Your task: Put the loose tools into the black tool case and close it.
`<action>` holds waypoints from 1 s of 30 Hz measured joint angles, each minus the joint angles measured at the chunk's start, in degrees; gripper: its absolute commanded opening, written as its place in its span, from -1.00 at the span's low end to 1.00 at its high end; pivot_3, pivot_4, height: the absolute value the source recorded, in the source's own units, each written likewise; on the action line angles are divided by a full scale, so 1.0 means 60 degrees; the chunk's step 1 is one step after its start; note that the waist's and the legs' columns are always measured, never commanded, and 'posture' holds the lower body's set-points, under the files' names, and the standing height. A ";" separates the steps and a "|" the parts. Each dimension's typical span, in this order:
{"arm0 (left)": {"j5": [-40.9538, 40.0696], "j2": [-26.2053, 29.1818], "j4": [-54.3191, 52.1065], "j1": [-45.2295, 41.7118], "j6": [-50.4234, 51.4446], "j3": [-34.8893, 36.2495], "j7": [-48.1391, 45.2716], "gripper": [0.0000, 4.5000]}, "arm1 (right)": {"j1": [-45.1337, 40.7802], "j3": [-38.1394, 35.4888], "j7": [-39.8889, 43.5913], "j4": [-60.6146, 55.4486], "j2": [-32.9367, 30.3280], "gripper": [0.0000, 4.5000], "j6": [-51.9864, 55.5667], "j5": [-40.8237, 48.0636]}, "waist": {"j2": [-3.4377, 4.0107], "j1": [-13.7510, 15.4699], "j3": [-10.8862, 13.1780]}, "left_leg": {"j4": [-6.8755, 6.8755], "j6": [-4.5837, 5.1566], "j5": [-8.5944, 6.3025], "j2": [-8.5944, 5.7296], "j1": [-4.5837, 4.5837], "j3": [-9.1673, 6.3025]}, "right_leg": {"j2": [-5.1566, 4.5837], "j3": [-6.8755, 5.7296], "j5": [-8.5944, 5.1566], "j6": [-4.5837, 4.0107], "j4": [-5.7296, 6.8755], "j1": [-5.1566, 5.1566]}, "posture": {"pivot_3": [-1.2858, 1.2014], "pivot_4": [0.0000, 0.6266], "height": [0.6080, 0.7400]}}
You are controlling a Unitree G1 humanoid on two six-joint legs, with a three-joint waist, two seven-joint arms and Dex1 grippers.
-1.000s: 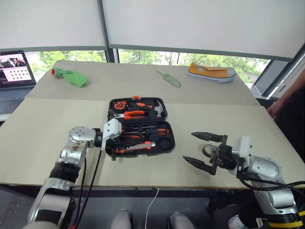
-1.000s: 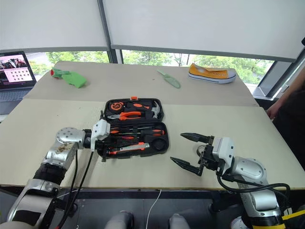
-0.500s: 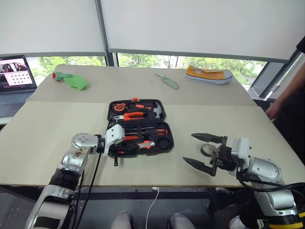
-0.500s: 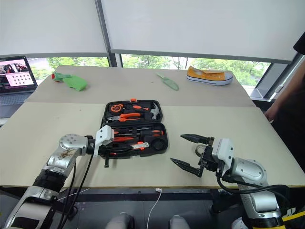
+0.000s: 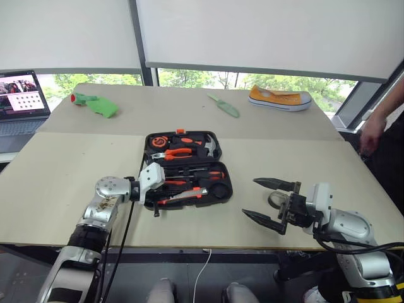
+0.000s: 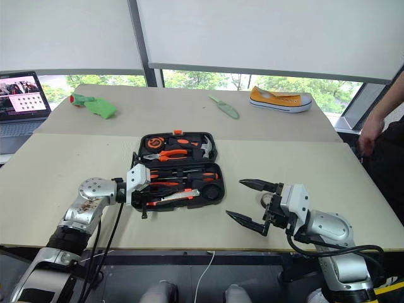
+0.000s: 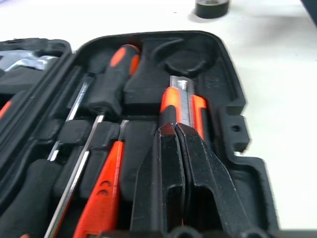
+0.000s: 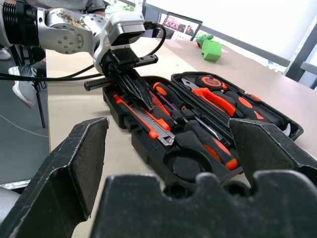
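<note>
The black tool case (image 5: 228, 184) lies open in the middle of the table, its orange latch (image 5: 179, 130) at the far edge. In its near half lie two orange-and-black screwdrivers (image 7: 113, 75), a slim orange tester (image 7: 103, 194) and the utility knife (image 7: 181, 105), which rests slanted in the near slots. My left gripper (image 7: 174, 127) is shut, its tips resting on the knife's near end (image 8: 148, 121). My right gripper (image 5: 250, 196) hangs wide open and empty, right of the case. The small grey tape roll (image 7: 212, 7) sits on the table behind the right gripper's fingers (image 5: 276, 199).
The case's far half holds pliers, a hammer and a tape measure (image 5: 159, 140). A pale green trowel (image 5: 224, 105), a yellow shoe (image 5: 279, 96) and a green cloth (image 5: 96, 103) lie at the back. A laptop (image 5: 23, 95) stands far left. A person's hand (image 5: 371, 128) hangs at the right edge.
The left gripper has turned slightly over the knife and stays shut. The person's hand at the right has risen. The right gripper has not moved.
</note>
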 measured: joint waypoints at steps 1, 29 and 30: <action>0.0078 0.0008 -0.0013 -0.0001 -0.0005 -0.0091 0.0013 -0.96 | 0.0013 0.0000 -0.0011 -0.0001 0.0000 1.00 0.0000 0.0000 | 0.0000 0.0001 0.0000 | 0.0000 0.0000 0.0000 0.0000 0.0002 0.0000 | 0.0000 0.0000 -0.0003 0.0004 0.0000 0.0002 | 0.03 -0.52 1.00; -0.2613 0.1022 -0.1517 0.2508 0.0150 0.2589 -0.1155 0.99 | 0.3199 -0.2992 0.0073 0.0661 -0.0938 1.00 -0.0116 0.0285 | 0.0107 -0.0024 -0.0095 | -0.0119 -0.0008 -0.0007 -0.0010 0.0036 0.0009 | -0.0011 0.0002 -0.0039 -0.0020 -0.0062 0.0003 | 0.03 -0.52 1.00; -0.2780 0.1166 -0.1745 0.2994 0.0012 0.2775 -0.1363 0.99 | 0.3468 -0.3238 0.0124 0.1056 -0.0940 1.00 -0.0298 0.0169 | 0.0109 -0.0026 -0.0094 | -0.0121 -0.0011 -0.0008 -0.0009 0.0039 0.0012 | -0.0014 0.0003 -0.0053 -0.0038 -0.0067 0.0002 | 0.03 -0.52 1.00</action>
